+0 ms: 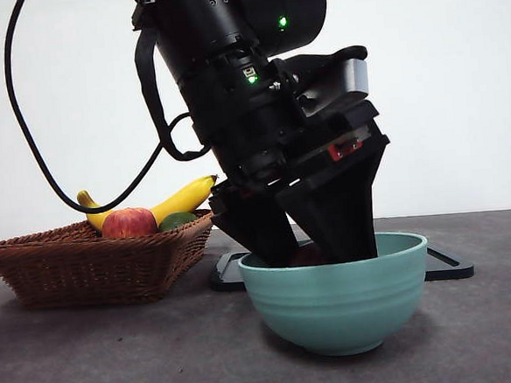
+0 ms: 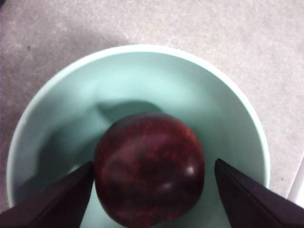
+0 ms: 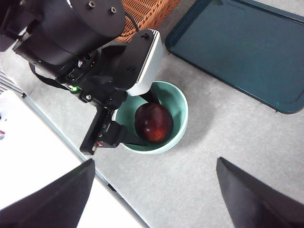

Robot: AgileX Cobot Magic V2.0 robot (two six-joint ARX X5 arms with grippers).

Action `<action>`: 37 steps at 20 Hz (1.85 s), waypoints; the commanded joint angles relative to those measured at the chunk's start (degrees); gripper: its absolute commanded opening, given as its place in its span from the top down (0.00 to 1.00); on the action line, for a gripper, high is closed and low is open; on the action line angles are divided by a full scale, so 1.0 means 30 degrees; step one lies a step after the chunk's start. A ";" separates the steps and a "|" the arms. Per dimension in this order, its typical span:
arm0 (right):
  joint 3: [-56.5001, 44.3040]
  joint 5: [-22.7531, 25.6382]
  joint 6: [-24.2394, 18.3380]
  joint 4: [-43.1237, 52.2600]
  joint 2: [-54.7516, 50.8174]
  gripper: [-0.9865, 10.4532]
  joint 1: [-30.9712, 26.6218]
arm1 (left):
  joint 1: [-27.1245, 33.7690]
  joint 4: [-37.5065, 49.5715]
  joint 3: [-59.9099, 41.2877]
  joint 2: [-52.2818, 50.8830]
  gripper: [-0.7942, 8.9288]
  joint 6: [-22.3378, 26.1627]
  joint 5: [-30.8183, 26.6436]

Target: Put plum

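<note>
Plum [image 2: 148, 168] down inside the mint-green bowl [image 1: 338, 300], sitting on its floor, between the two jaws of the left hand [image 2: 152, 199]. Jaws spread and released: a sliver of bowl visible beside the fruit on one side, a clear gap on the other. Both jaw tips dipped below the bowl's rim, leaving little sideways room before the wall. From the front, plum almost wholly hidden behind the jaws and the rim; only a dark red patch [image 1: 306, 256] showing between them.

Right hand [image 3: 154, 199] held high above the bare grey table [image 3: 228, 137], well apart from the bowl [image 3: 179, 110], jaws wide and released, nothing between them; only the two tips in view, cut off at the picture's edge.

Dark tray [image 1: 445, 264] just behind the bowl, mostly masked by it. Wicker basket [image 1: 85, 265] off to one side, well apart, holding a banana [image 1: 181, 199], a red apple [image 1: 129, 223] and a green fruit [image 1: 177, 221], the last mostly sunk behind the basket's rim. Open table in front of the bowl.
</note>
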 commanded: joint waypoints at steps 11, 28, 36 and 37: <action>0.0364 0.0000 0.0153 0.0124 0.0153 0.56 0.0080 | 0.1005 -0.1843 0.4575 -0.2339 0.50 -0.0612 -0.0029; 0.0364 0.0080 0.0029 0.0357 0.0160 0.56 0.0080 | 0.9974 -0.4940 -0.0364 -1.3712 0.50 -0.1610 0.3271; 0.0364 0.0131 0.0036 0.0328 0.0160 0.56 0.0080 | 0.9843 -0.7810 -0.4699 -1.6786 0.50 -0.0503 0.6936; 0.0364 0.0131 0.0044 0.0328 0.0160 0.56 0.0080 | 0.9843 -0.8014 -0.4699 -1.6786 0.50 -0.0401 0.7155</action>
